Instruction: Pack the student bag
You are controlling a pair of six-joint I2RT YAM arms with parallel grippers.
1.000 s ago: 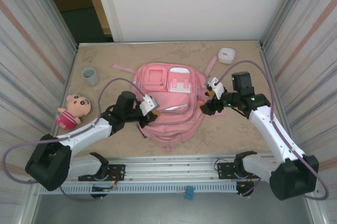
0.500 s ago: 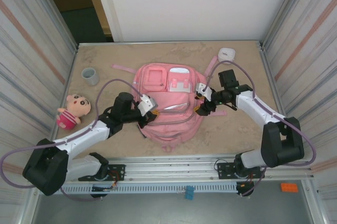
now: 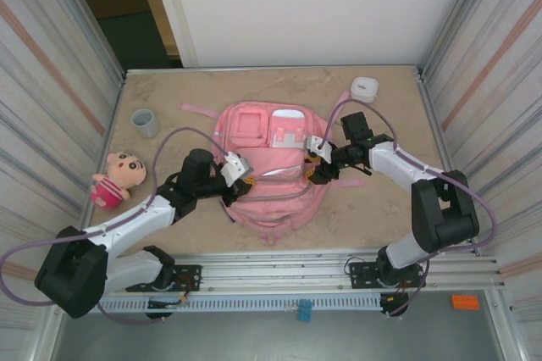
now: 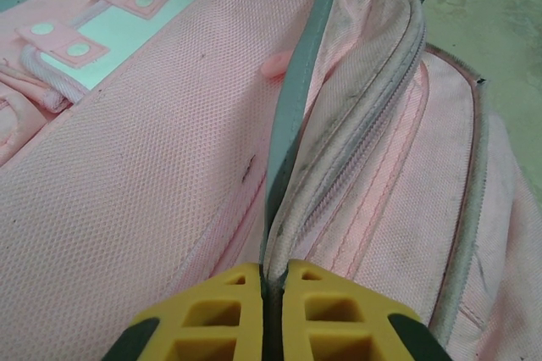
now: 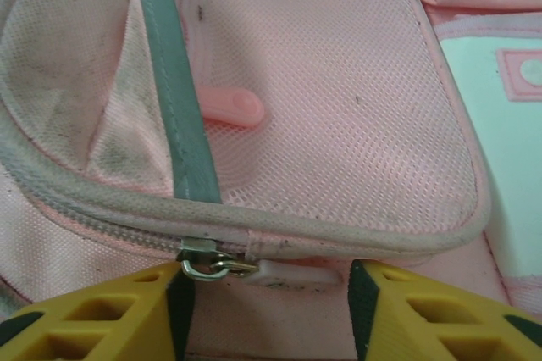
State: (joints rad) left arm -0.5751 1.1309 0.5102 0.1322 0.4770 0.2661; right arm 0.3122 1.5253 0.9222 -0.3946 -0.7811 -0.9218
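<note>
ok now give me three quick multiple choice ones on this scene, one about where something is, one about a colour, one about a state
1. Where is the plush doll with the pink outfit?
a) on the table, to the left of the large pink fabric backpack
b) inside the backpack
c) on top of the backpack

2. What colour is the small round cup?
a) red
b) grey
c) yellow

3. What are the left arm's jaws doing?
a) standing wide open
b) shut on the backpack's grey-trimmed edge
c) shut on the doll

Answers:
1 a: the top view shows the doll lying on bare tabletop, apart from the bag.
2 b: the top view shows the cup as grey.
3 b: the left wrist view shows the jaws pinched together on the trim.
</note>
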